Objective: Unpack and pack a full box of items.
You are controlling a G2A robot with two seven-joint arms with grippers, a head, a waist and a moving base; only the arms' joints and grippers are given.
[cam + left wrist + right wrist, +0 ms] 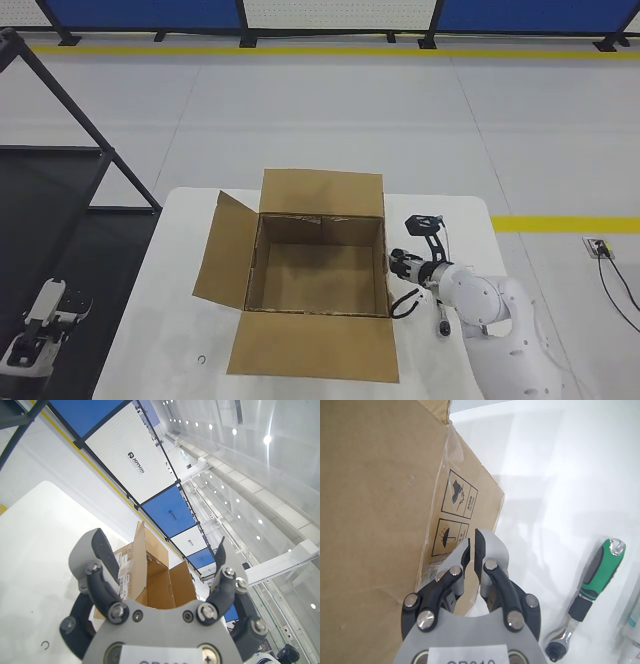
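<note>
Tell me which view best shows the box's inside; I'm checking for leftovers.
Top view: it looks straight down into the open box, bottom bare. Left wrist view glimpses an inner corner; right wrist view, an outer side.

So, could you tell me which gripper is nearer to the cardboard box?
Right. The right gripper sits close beside the outer side wall of the cardboard box; the left gripper hangs far off, beyond the table edge on the opposite side.

a brown cardboard box (318, 280) stands upright on the white bench (170, 330), its flaps folded open. a green-handled ratchet (585, 597) lies flat just beside it.
</note>
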